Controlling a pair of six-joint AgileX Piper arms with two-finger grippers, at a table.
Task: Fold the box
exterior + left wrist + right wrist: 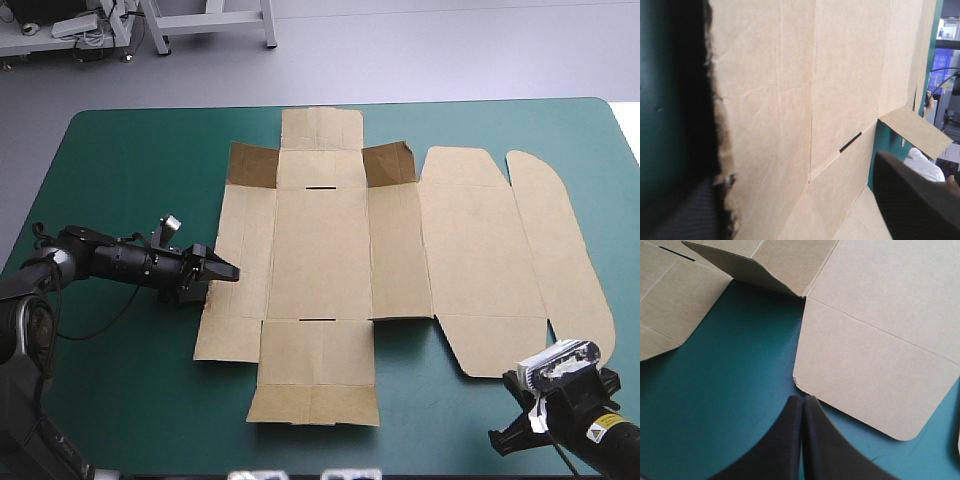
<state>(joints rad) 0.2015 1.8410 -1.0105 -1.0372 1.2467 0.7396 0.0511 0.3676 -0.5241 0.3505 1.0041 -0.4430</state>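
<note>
The brown box (320, 260) lies as a flat cut sheet in the middle of the teal-green cover. Two small flaps at its far side (252, 166) stand slightly raised, and the lid panels (470, 240) spread flat to the right. My left gripper (215, 278) is open at the sheet's left edge. One finger (912, 200) is over the board, the other is beside the torn edge (722, 165). My right gripper (500, 438) is shut with nothing in it, just short of the near-right flap (875, 375), whose ragged corner is closest to it.
Bare teal-green cover (130, 400) lies left of the sheet and along the near edge. A strip of cover (740, 370) separates the near-right flap from the neighbouring near flap, which is tilted up.
</note>
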